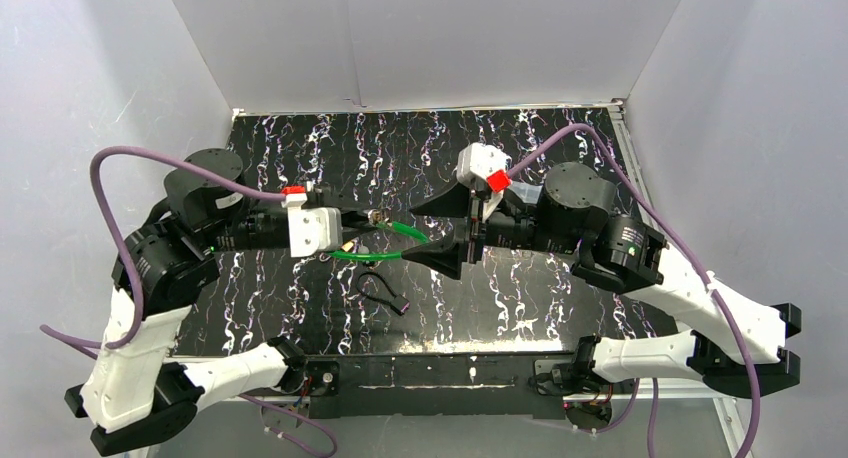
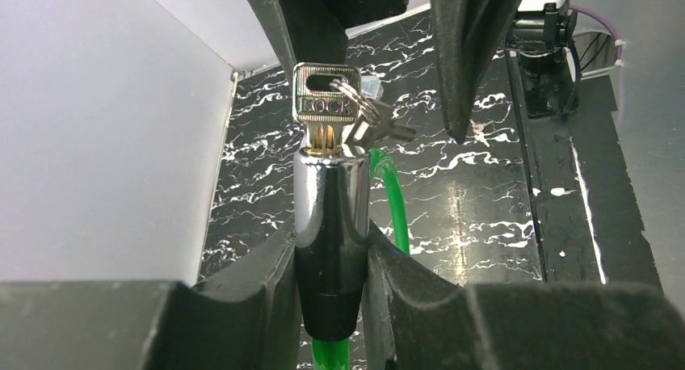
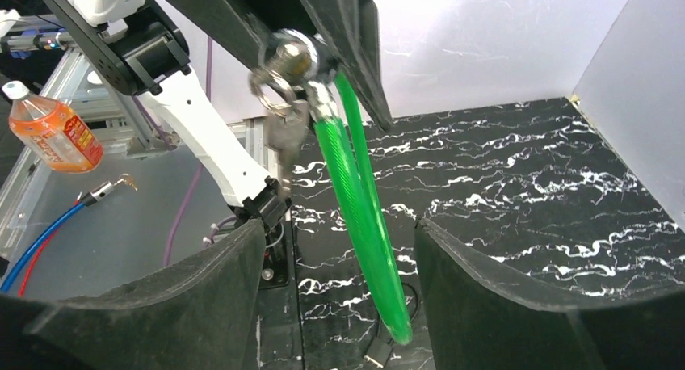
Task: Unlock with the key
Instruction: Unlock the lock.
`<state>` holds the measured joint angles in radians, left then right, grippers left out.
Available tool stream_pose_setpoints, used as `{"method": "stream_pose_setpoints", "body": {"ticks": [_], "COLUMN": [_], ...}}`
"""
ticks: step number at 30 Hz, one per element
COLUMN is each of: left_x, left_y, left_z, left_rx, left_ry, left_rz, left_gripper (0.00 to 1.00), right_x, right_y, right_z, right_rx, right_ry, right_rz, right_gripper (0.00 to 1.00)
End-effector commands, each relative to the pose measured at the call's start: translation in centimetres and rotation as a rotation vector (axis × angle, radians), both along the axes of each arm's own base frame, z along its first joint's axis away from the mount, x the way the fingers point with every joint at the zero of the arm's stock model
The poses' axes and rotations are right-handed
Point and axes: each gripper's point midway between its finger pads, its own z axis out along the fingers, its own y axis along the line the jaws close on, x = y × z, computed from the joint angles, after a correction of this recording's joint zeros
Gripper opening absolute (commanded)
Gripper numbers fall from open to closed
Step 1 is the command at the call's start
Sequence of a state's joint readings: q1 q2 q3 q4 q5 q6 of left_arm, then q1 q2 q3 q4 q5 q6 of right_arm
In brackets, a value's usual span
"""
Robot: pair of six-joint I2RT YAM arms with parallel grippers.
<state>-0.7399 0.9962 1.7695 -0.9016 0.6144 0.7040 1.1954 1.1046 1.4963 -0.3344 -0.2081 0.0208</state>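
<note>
Key in the one lock, one spare key alongside; left hand tight on lock, right hand spread.

Polished, mirror-smooth metal on the lock barrel; the key is duller metal. Glossy green plastic on the cable.

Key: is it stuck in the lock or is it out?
In. The key stands in the top of the shiny lock; only its flat head pokes out.
</note>
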Motion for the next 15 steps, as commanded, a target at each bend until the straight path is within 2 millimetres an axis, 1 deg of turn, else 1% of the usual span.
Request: {"method": "stream_pose_setpoints", "body": {"ticks": [1,4,7,9,12,13,15], "left_x": [-0.8,-1.0,-1.3,-1.4,-1.7,-1.7,-1.7], "left_y": [-0.2,-0.2,-0.2,-0.2,-0.2,-0.1,0.0], "left_z": [2.0,2.4,2.8,3.1,3.5,3.8,4.1], "left_rx": [-0.06,-0.071,-0.083,-0.093,-0.104,-0.109,-0.116], "left_ry": [0.001,0.015,0.029,0.038,0.045,0.043,0.038], "left_rz": [-0.025,-0.025,-0.033,-0.035,-0.037,-0.037,-0.032], "left_gripper": [0.0,0.0,0.0,0.0,0.0,0.0,0.0], "right_x": [-0.3,-0.3,-0.2,-0.1,0.2,0.3,0.6], "right_y": [0.8,1.8,2.3,2.1,1.7,1.5,0.8], "right_z": [2.4,1.6,1.2,1.4,1.3,1.3,1.1], "right_rx": [0.081,0.069,0.074,0.089,0.103,0.108,0.115], "right_ry": [-0.083,-0.073,-0.066,-0.066,-0.068,-0.067,-0.065], "right_rz": [0.011,0.02,0.012,-0.002,-0.029,-0.041,-0.067], "right_gripper": [0.71,0.6,0.41,0.29,0.05,0.01,0.01]}}
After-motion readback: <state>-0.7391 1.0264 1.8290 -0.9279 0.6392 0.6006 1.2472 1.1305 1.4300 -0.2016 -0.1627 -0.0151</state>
